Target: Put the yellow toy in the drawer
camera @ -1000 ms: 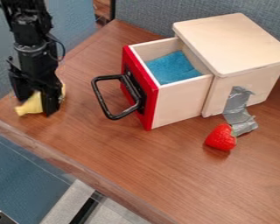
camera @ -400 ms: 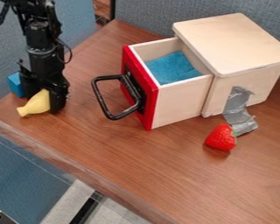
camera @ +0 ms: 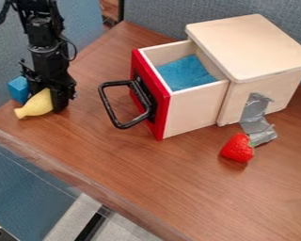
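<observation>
ok so rn my gripper (camera: 48, 102) looks pinched on the fat end of the yellow toy (camera: 35, 106), jaws either side of it, narrow tip poking out toward view's lower left. Long axis runs on a slant, fat end nearer the drawer (camera: 194, 109), which sits open well off to view right. Can't tell if the toy's clear of the wood table (camera: 178, 188) tbh. Next is prob up, then across over the black handle (camera: 116, 123) & red front, down onto the blue lining (camera: 186, 74). Blue block (camera: 18, 89) is just beside the jaws, strawberry (camera: 238, 148) by the grey tape (camera: 256, 123), blue-grey partition (camera: 159, 16) behind.
</observation>
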